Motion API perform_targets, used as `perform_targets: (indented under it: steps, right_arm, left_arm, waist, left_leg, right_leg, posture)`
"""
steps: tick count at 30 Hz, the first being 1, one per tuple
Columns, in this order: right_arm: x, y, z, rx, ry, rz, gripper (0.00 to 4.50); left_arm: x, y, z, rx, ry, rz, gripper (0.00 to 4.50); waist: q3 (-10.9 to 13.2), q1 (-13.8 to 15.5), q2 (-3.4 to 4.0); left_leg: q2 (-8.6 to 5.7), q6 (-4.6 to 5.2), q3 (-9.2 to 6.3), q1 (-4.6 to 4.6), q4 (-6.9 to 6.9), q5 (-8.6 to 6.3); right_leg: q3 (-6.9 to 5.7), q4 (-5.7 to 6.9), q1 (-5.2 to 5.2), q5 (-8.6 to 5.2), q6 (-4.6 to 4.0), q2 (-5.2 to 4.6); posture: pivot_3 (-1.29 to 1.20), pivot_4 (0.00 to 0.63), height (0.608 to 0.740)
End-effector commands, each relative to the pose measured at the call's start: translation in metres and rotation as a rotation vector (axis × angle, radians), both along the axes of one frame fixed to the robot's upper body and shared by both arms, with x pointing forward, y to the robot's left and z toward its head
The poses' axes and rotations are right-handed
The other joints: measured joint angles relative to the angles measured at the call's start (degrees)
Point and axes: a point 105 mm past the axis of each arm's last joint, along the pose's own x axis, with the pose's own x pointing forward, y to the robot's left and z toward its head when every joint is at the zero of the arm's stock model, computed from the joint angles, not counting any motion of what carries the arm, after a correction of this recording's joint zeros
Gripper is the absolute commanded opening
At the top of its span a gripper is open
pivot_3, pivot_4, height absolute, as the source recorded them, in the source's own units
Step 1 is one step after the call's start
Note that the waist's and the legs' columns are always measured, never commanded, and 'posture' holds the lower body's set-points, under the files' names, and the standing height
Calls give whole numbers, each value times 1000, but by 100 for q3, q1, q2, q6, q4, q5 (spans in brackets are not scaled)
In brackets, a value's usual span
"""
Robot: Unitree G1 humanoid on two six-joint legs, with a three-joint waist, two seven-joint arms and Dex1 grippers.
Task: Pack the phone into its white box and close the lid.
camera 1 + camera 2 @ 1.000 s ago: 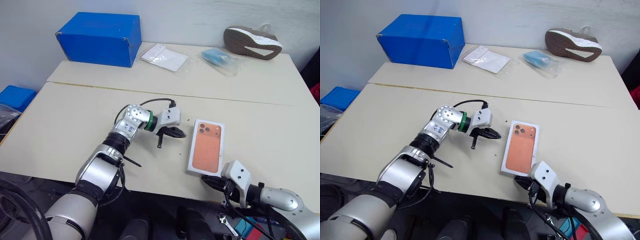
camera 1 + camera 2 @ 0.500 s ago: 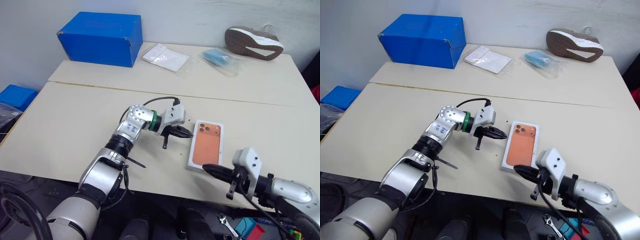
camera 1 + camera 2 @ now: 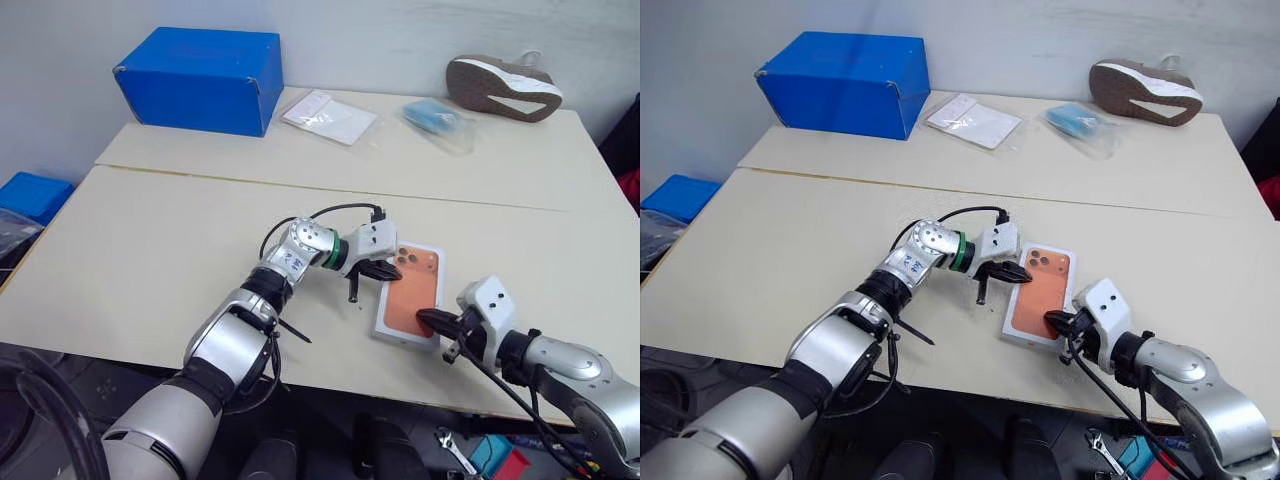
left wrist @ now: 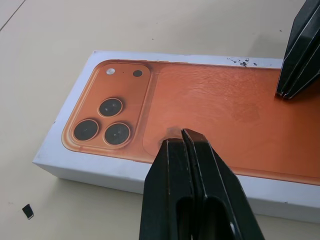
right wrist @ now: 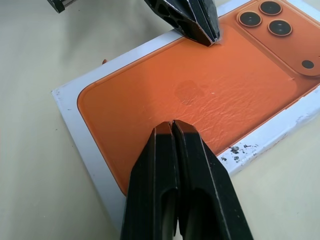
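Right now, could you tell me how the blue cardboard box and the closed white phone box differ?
The blue cardboard box is tall, bulky and plain blue; the white phone box is flat, slim and carries an orange phone picture. The blue one sits far back by the wall, untouched; the white one lies near the front edge, both shut pincers over it. Both are closed.

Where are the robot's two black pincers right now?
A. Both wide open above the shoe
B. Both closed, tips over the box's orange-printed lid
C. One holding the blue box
B: the left gripper and the right gripper are both shut, tips at the lid.
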Motion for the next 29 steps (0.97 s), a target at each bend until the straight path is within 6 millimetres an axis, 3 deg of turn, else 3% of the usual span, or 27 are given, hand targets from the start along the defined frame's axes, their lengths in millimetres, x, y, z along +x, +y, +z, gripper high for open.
perform_targets:
  steps: [1,5,6,8,11,16,20,24,29]
  right_arm:
    - [-1,-9,-7,13,20,-52,28]
    - [-1,-11,22,91,-91,-42,28]
    - [-2,-13,28,101,-104,-27,4]
    - [-9,-20,43,108,-122,19,393]
    - [-21,-37,62,67,-123,102,1296]
    - [-37,-69,91,8,-73,222,3095]
    - [-42,-93,109,-25,-36,260,4486]
    - [-30,-116,125,-93,-85,203,4486]
    - [-25,-111,131,-81,-124,237,4486]
  left_arm:
    - [2,12,-14,54,46,29,0]
    - [5,31,-2,-2,88,47,0]
    - [7,38,3,-26,91,56,178]
    - [7,57,19,-93,112,62,602]
    - [1,93,43,-170,133,77,1558]
    - [-34,156,79,-238,165,98,3213]
    - [-67,189,102,-242,227,130,4488]
    - [-82,205,106,-218,190,238,4488]
    - [-90,199,106,-245,179,240,4488]
  waist:
    - [-4,-6,-7]
    - [-4,-44,-6]
    - [-4,-71,-6]
    - [2,-111,4]
    - [15,-143,23]
    - [20,-129,31]
    - [25,-139,37]
    - [25,-127,39]
    - [29,-124,44]
  left_leg:
    - [0,0,0,0,0,0]
    - [0,0,0,0,-1,0]
    - [1,0,1,0,-2,0]
    - [3,-3,0,-1,-2,1]
    - [6,-3,0,-8,-7,1]
    - [13,-5,-5,-6,-6,0]
    - [10,-2,-5,-7,-4,-1]
    - [12,-3,-6,-1,-6,-2]
    - [12,-7,-9,-3,-7,-4]
  right_leg:
    - [3,1,0,0,0,0]
    - [10,3,-2,0,0,1]
    - [11,4,-4,0,0,1]
    - [11,6,-6,0,0,2]
    - [13,8,-14,0,0,2]
    - [10,2,-5,0,-1,2]
    - [15,0,-5,0,-1,-3]
    - [16,-4,2,-1,-3,-4]
    - [12,-3,-1,-2,-4,-3]
  posture:
    - [0,150,740]
    - [0,150,740]
    - [0,150,740]
    - [0,150,740]
    - [0,150,740]
    - [0,150,740]
    - [0,150,740]
    - [0,150,740]
    - [0,150,740]
